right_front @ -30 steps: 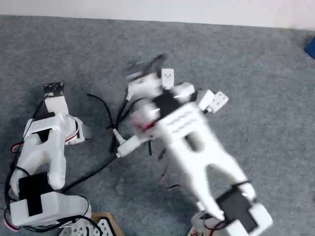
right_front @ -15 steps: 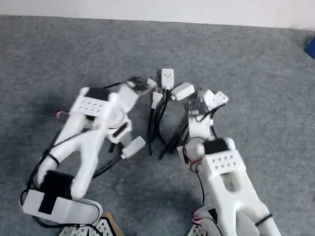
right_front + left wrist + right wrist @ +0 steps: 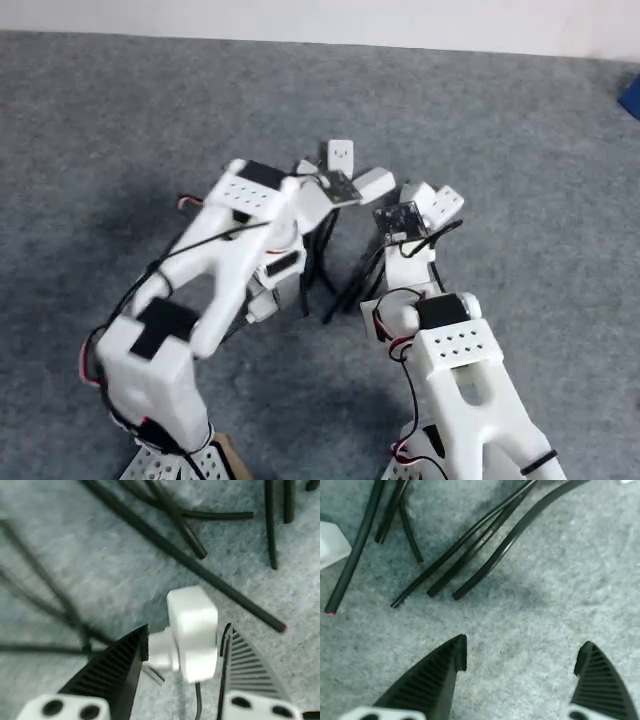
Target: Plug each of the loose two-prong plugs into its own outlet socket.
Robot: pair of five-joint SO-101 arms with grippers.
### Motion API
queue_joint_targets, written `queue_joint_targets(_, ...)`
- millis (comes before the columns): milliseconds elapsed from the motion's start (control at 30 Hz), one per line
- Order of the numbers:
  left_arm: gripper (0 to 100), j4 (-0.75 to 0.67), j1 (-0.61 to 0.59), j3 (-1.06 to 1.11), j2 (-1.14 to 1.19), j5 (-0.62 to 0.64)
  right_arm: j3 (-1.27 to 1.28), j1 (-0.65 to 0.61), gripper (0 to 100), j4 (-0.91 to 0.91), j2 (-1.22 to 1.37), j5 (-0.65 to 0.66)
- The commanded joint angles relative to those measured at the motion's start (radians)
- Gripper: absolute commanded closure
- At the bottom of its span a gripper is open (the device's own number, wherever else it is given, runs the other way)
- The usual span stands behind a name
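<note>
While the left claw (image 3: 185, 632) sits astride the white plug (image 3: 194, 611), don't count it as caught. The plug takes up most of the space inside the claw, yet I cannot tell whether it is clamped or merely bracketed. In the high view that claw is at seven o'clock from the middle of the grey surface (image 3: 520, 130), some way below the outlet sockets (image 3: 340, 156), so the plug is still short of where it belongs.

Treat the plug as light, hard and smooth. It is probably moulded plastic, which slips or pivots under a light squeeze but is unlikely to crush. Take it across the broad flat sides of the body, well back from the end that enters the socket, and never by the thin lead (image 3: 197, 702). That lead looks stiff enough to tug the plug off line as you lift.

Your right claw (image 3: 525, 642) hangs wide apart and empty over bare surface, with the cut ends of the black cords (image 3: 485, 525) at its twelve o'clock. You could use it to steady a socket, since those blocks look light enough to skid when pushed.

The white plug (image 3: 262, 304) lies at seven o'clock from the sockets, partly under the left arm.
</note>
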Motion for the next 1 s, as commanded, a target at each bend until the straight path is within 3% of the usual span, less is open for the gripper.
queue_joint_targets(0,76,0.018,0.031,-0.071,0.067,-0.006,-0.002,0.001,66.2,-0.015,-0.024,0.012)
queue_joint_targets(167,79,0.017,0.056,-0.077,0.094,-0.006,-0.002,0.001,66.2,-0.016,-0.024,0.012)
queue_joint_targets(300,99,0.018,0.054,-0.082,0.087,-0.008,-0.001,0.001,66.2,-0.016,-0.024,0.012)
queue_joint_targets(467,100,0.137,-0.022,-0.171,0.087,-0.012,-0.001,0.001,66.2,-0.016,-0.024,0.012)
queue_joint_targets(667,100,0.345,-0.234,-0.518,0.087,-0.133,-0.001,0.001,66.2,-0.016,-0.024,0.012)
queue_joint_targets(967,100,0.333,-0.697,-0.71,0.097,-0.384,0.001,-0.001,66.2,-0.016,-0.024,0.012)
